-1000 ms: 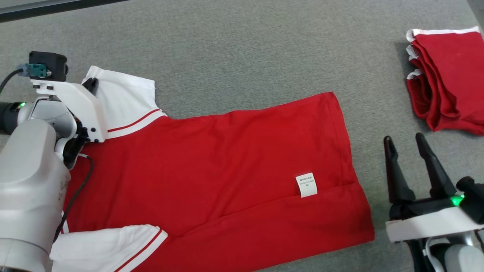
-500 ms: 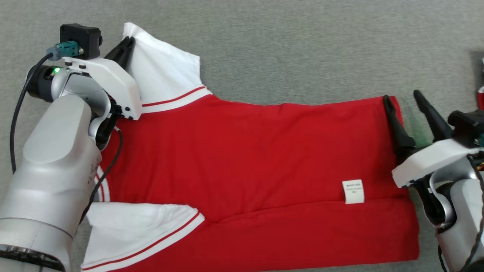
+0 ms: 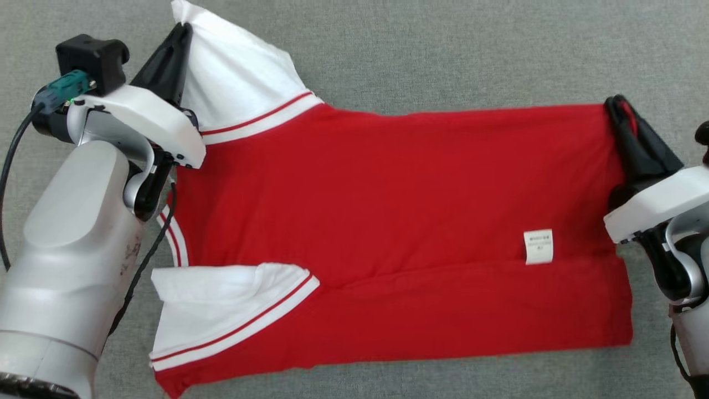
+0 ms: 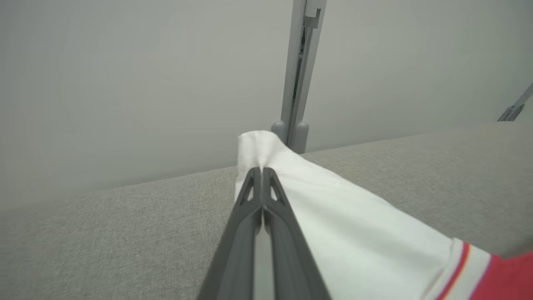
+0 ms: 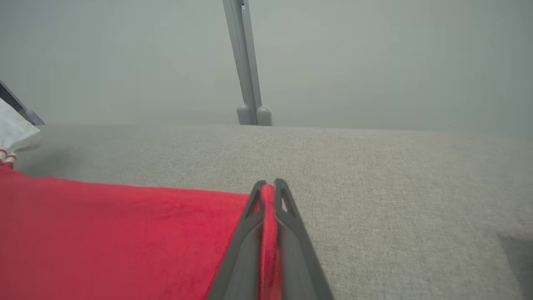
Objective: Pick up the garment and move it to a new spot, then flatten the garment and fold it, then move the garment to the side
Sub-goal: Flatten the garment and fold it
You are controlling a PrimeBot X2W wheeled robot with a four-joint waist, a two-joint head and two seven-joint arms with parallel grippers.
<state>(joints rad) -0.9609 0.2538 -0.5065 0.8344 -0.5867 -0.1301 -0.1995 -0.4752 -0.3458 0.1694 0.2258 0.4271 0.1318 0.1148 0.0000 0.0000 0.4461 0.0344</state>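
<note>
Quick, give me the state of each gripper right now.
Left gripper: shut, fingers pinching the tip of the white sleeve of the red shirt.
Right gripper: shut on the red shirt's hem corner.

a grey fabric-covered counter (image 3: 443, 55) is carrying a red garment (image 3: 388, 210) with white sleeves, which is lying spread out across it.

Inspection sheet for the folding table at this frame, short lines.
Surface: grey fabric tabletop.
Job's things: red shirt spread out sideways, white sleeves, white label near the hem.
Clutter: nothing seen.
End effectors: left end effector shut on the far sleeve's tip; right end effector shut on the far hem corner.
Cables: black cable hanging along the left arm.
Surroundings: grey post, pale wall.
</note>
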